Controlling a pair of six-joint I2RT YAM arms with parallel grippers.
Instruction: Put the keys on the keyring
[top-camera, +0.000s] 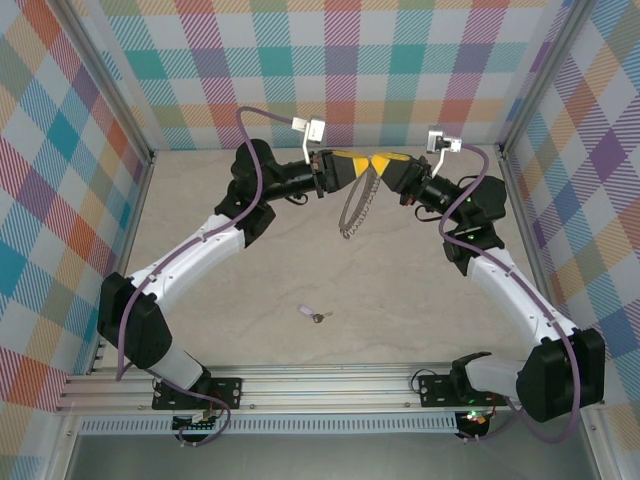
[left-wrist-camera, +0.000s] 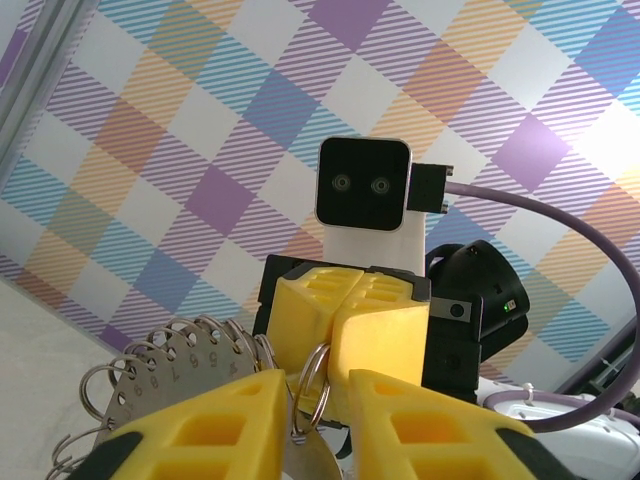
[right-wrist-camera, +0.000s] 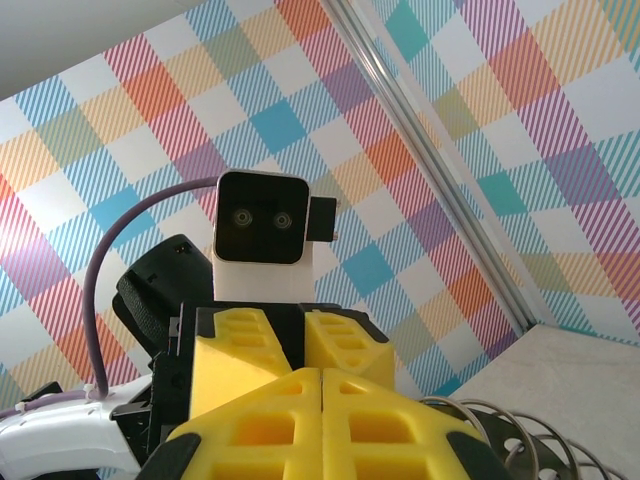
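Walls: we see plaid panels in many colours closing in the cell at the left, the far end and the right.
Table: a pale beige top fills the floor of the cell.
Rail: an aluminium rail along the near edge carries both bases.
Left arm: the left arm runs from the lower left up toward the far middle of the table.
Right arm: the right arm mirrors it from the lower right, so the two yellow tips meet nose to nose above the far half of the table.
Left gripper: the left gripper points at the other one. In its own wrist view we find its fingers a little apart, with a small wire loop and a grey plate in the gap. We cannot tell whether they pinch anything.
Right gripper: the right gripper is closed, its fingers pressed flat together. In the left wrist view we see the small loop caught at their tips.
Keyring: the keyring hangs in the air just below the meeting tips, off the table, a grey loop with a scalloped edge.
Keys: the keys lie alone on the table, well apart from the keyring and nearer the rail. We make out a lilac-white tab joined to a small brownish metal bit.
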